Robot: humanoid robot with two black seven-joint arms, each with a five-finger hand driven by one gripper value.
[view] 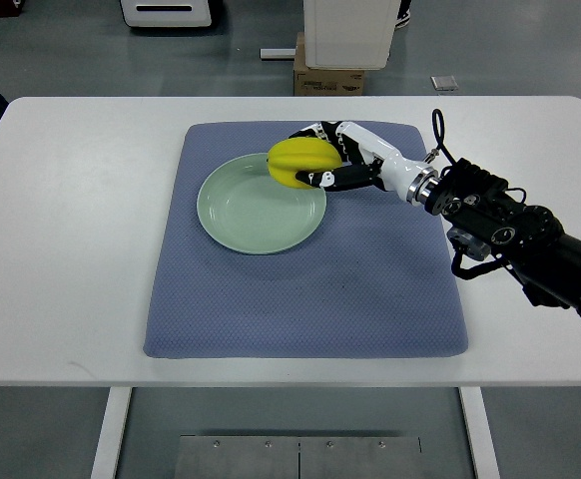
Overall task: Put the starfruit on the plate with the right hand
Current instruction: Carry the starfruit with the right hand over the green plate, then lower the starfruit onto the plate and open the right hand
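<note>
The right hand (342,160) has its fingers wrapped around the starfruit (303,163), holding it at the far right rim of the plate (241,215), which sits on a blue mat (300,299). The carry looks about done to me. What's left is to set the fruit on the plate and let go.

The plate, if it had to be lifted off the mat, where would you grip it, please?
Probably the plate's near-left rim, coming from the left. It lies flat with a raised edge, and the right hand holds the starfruit over its far-right rim.
</note>
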